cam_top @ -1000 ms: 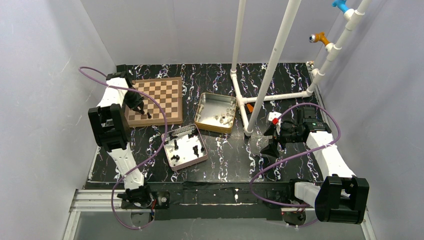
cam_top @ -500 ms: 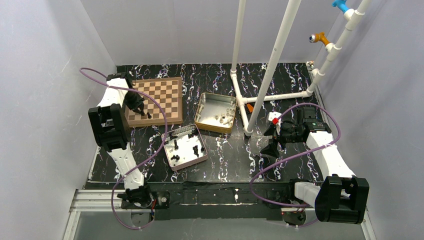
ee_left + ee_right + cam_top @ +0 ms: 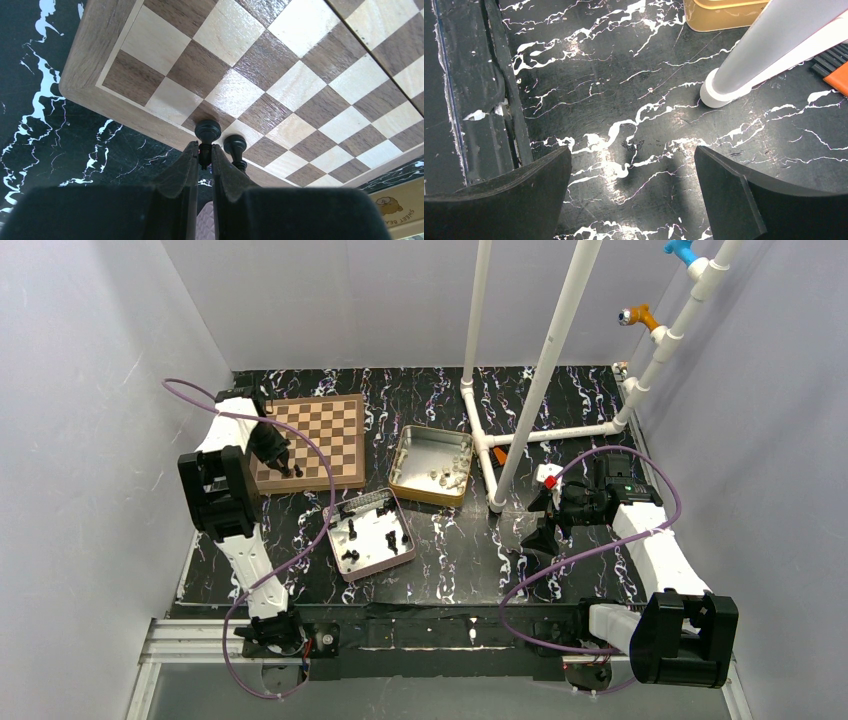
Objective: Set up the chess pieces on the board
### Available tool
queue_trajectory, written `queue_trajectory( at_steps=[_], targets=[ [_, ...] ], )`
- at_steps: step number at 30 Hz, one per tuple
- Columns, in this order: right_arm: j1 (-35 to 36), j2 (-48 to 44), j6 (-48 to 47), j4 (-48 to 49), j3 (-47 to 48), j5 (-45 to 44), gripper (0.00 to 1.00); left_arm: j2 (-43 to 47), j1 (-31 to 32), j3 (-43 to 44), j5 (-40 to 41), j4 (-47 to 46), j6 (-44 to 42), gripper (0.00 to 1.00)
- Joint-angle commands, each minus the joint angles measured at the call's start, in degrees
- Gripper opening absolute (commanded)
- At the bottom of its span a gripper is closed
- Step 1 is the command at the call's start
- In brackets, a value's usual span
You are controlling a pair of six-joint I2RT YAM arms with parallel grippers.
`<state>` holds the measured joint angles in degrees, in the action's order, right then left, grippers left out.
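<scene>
The left gripper (image 3: 204, 150) has crept a little toward the near left corner of the board (image 3: 280, 85) since a second ago, while the right arm has not shifted. Nearest the bases, the right gripper (image 3: 632, 152) hangs with its jaws spread wide and empty over bare marbled table (image 3: 599, 75), just short of the foot of a white pipe (image 3: 744, 60); it looks parked there so as to leave the left arm room. About as near, the pink-rimmed tin (image 3: 385, 565) holds several loose black pieces (image 3: 392, 538), probably the supply yet to be placed, and it sits just off the board's near edge, a short reach for the left arm. Beyond it a gold tin (image 3: 420, 455) holds a few pale pieces (image 3: 440, 477). On the board, the left gripper's jaws are pinched tight on the stem of a black pawn (image 3: 207, 131), which is upright over a square in the nearest row, close to the corner. A second pawn (image 3: 235, 145) stands free just beside it on the neighbouring square, so the row seems to be filling outward. Whether the held pawn's base touches the wood cannot be seen.
</scene>
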<state>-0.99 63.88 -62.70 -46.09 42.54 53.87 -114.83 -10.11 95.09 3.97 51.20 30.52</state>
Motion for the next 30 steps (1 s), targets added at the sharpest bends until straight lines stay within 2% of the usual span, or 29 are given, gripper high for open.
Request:
queue_trajectory(
  at_steps=[1,9,27,30],
  targets=[
    [0.2,-0.6,0.4,0.6,0.5,0.2,1.00,-0.5,-0.1,0.3,0.4,1.5,0.0,0.04],
    [0.2,-0.5,0.4,0.5,0.6,0.0,1.00,-1.3,-0.1,1.2,0.6,1.6,0.0,0.06],
    [0.1,-0.3,0.4,0.5,0.7,-0.2,1.00,-1.3,-0.3,4.0,1.7,2.7,-0.7,0.32],
    [0.1,-0.3,0.4,0.4,0.9,-0.2,1.00,-0.7,-0.3,5.8,2.3,3.3,-1.1,0.32]
  ],
)
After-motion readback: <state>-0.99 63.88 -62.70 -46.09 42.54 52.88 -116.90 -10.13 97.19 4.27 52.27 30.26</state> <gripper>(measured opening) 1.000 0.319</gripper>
